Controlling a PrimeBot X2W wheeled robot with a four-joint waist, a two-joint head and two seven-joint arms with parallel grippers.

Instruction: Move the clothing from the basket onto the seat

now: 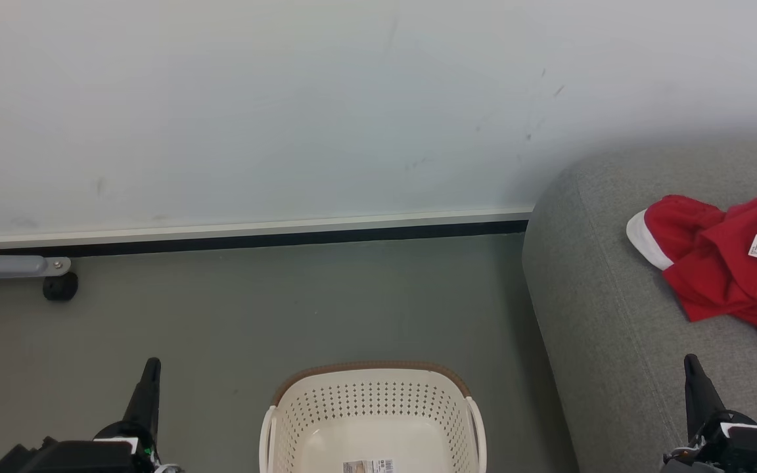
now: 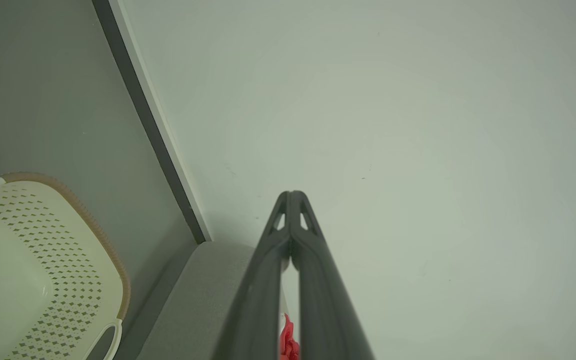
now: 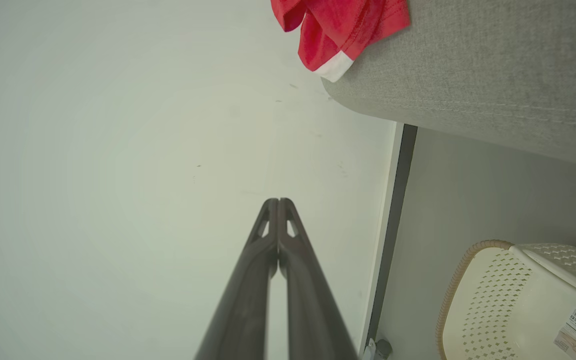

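Here, one rounded grey fabric seat [image 1: 602,315] stands beside one oval cream basket [image 1: 372,397], perforated plastic with a brown woven rim, on the floor [image 1: 253,309]. Crumpled red clothing [image 1: 727,269], white-banded, lies on the seat, possibly one garment. The slim dark left tool [image 1: 152,362] and right tool [image 1: 690,360] are both pinched closed, empty.

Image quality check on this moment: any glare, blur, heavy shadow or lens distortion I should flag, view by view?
Head view: even light, sharp, soft shadow on the wall above the seat. Left wrist view: dimmer towards the edges, mild sheen inside the basket. Right wrist view: dimmer edges too, the clothing crisp.
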